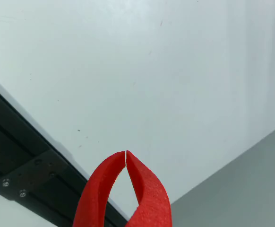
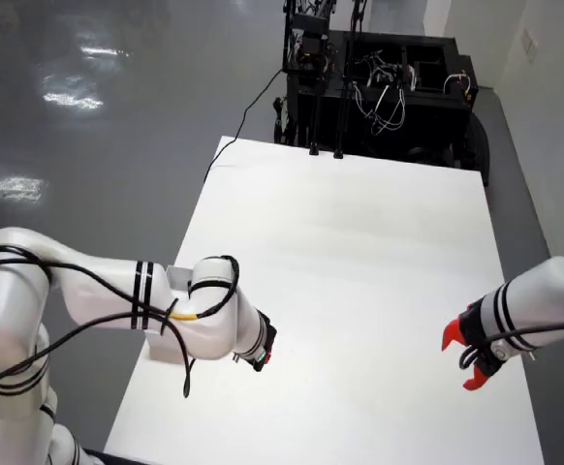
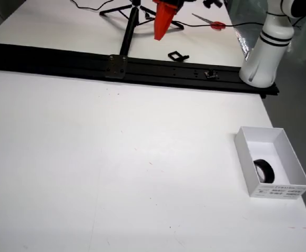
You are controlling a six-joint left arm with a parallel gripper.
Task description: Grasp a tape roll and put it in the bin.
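Note:
A black tape roll (image 3: 264,170) lies inside the white open-top bin (image 3: 279,190) near the table's right edge in the view from the side. My gripper (image 3: 159,35), with red fingers, hangs far from it, above the black rail at the table's back edge, pointing down. In the view that rides on the gripper, the red fingertips (image 1: 125,152) touch with nothing between them, so the gripper is shut on nothing. White tabletop (image 1: 151,71) lies below them. Only part of the bin, and not the roll, shows in the view from above.
A black rail (image 3: 142,71) runs along the table's back edge, also in the gripper view as rail (image 1: 24,161). A white arm base (image 3: 261,58) stands at its right end. Behind it are a tripod stand (image 3: 126,26) and scissors (image 3: 211,22). Two white arms (image 2: 195,310) (image 2: 534,300) reach over the table.

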